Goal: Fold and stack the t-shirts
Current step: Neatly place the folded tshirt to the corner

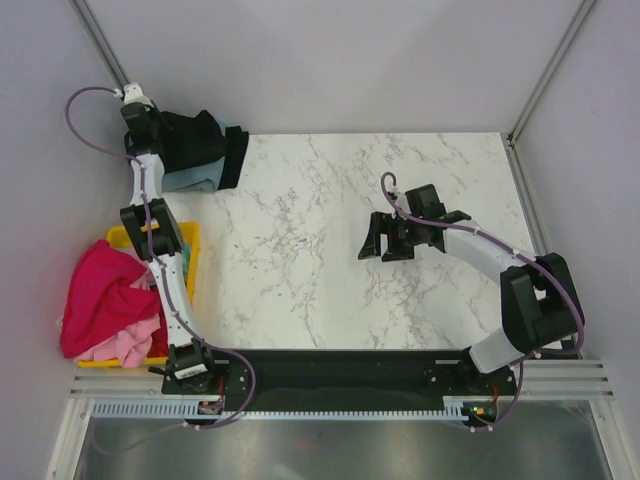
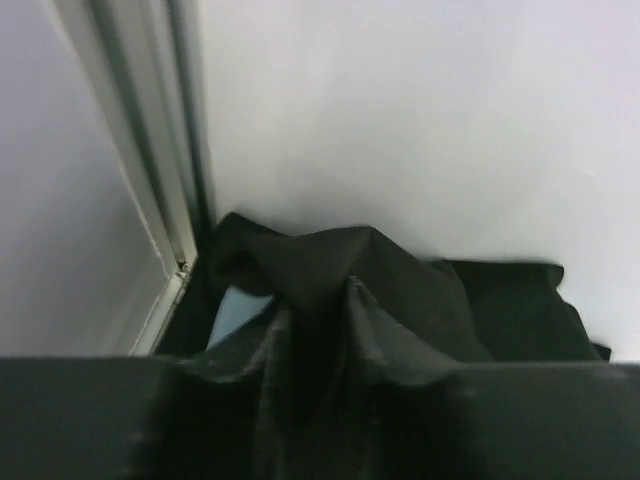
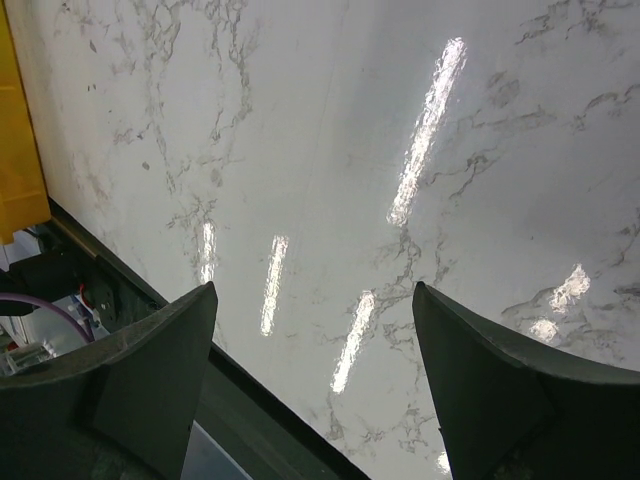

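A black t-shirt lies bunched on a folded grey-blue t-shirt in the far left corner of the table. My left gripper sits on that pile. In the left wrist view its fingertips stand close together, with the black t-shirt rising in a ridge between them; dark cloth against dark fingers hides whether they still pinch it. A strip of the grey-blue t-shirt shows underneath. My right gripper hovers over bare marble right of centre, jaws wide apart and empty.
A yellow bin stands at the left edge beside the left arm, with a magenta t-shirt and a pink one spilling over it. Its corner shows in the right wrist view. Walls and a frame post close in the far left corner.
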